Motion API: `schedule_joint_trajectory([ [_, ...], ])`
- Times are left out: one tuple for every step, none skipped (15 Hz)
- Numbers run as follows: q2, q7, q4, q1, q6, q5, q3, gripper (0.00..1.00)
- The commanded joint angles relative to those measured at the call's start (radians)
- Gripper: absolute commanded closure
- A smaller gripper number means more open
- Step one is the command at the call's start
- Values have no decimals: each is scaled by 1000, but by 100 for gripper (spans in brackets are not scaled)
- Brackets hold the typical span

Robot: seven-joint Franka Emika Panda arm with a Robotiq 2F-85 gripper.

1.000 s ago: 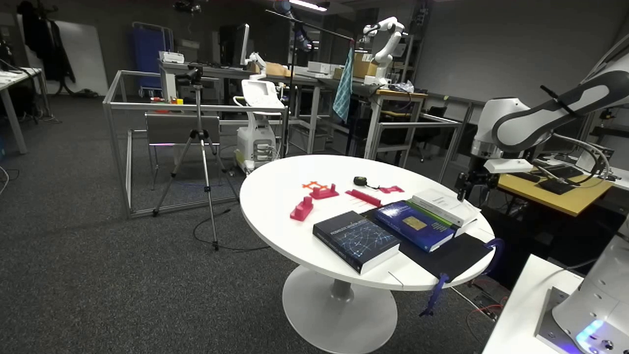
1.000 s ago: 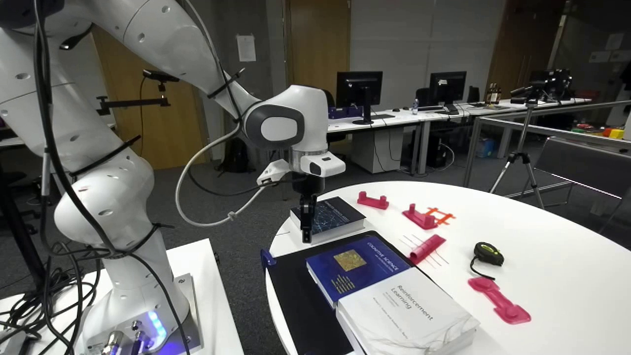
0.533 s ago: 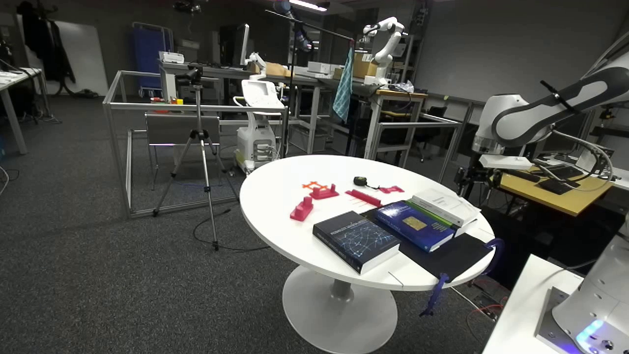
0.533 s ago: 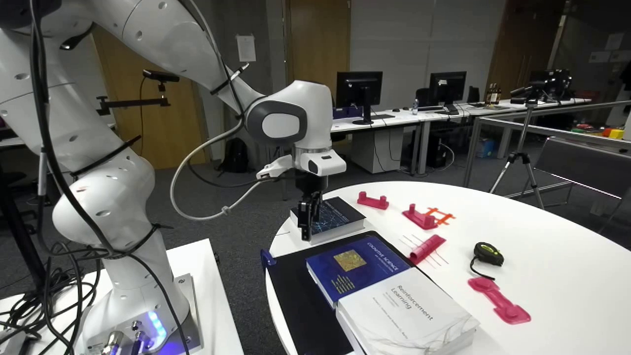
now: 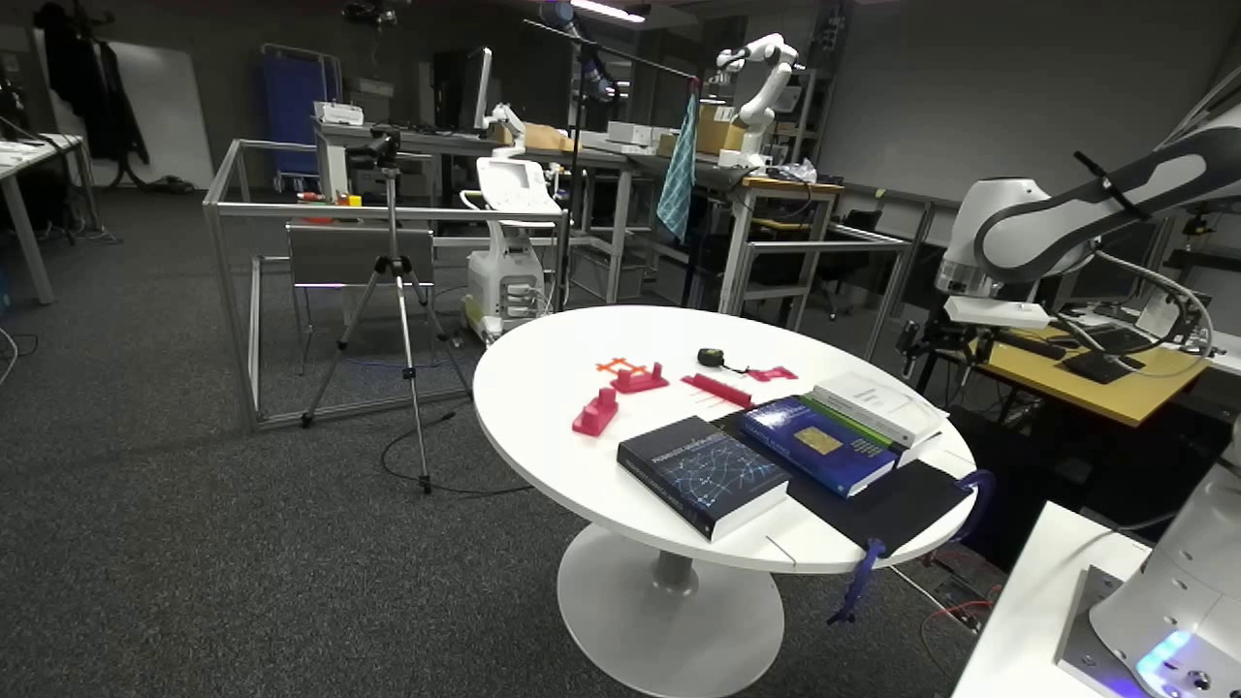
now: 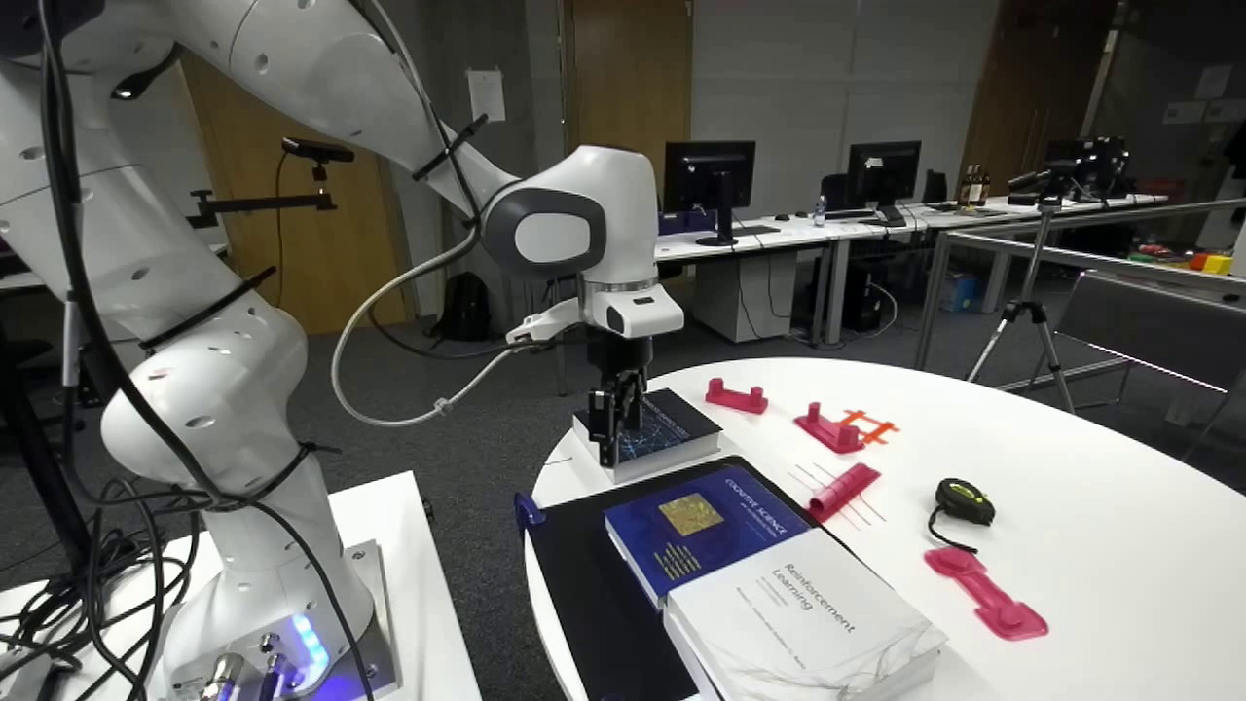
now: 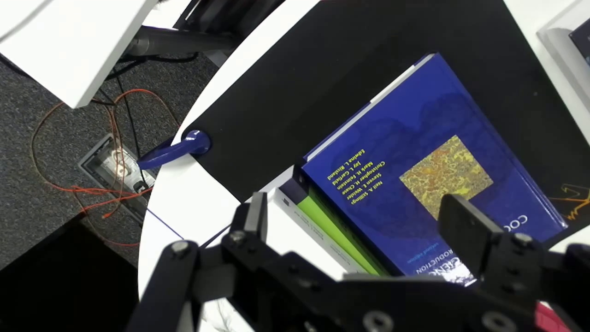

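We see the jaws apart, hanging above the blue book (image 7: 433,170) and white book (image 6: 803,613); the blue one lies on a black sheet (image 7: 322,92), and farther across the bench (image 6: 1119,487) we spot a tape measure (image 6: 965,501).

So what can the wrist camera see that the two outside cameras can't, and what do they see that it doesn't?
Only the wrist view shows orange lines on the black sheet, and author names big enough to read on the blue book. Only the exterior views show the tape measure, the orange crisscross piece and a tripod. Both kinds show the blue book, the black sheet and the gripper, open and holding nothing.
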Motion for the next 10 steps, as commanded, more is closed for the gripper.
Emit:
schedule_joint_trajectory([
  [-33, 32, 17, -30, -31, 18, 10, 0],
  [-32, 46, 20, -33, -25, 19, 11, 0],
  [-32, 52, 24, -36, -28, 20, 11, 0],
  [-33, 58, 25, -40, -27, 19, 10, 0],
  [-32, 63, 26, -41, -27, 20, 9, 0],
  [-33, 66, 25, -41, -28, 20, 9, 0],
  [-33, 65, 25, -40, -32, 23, 9, 0],
  [-33, 59, 23, -38, -37, 27, 9, 0],
  [-32, 55, 23, -37, -43, 27, 10, 0],
  [-14, 47, 15, -40, -2, 11, 10, 0],
])
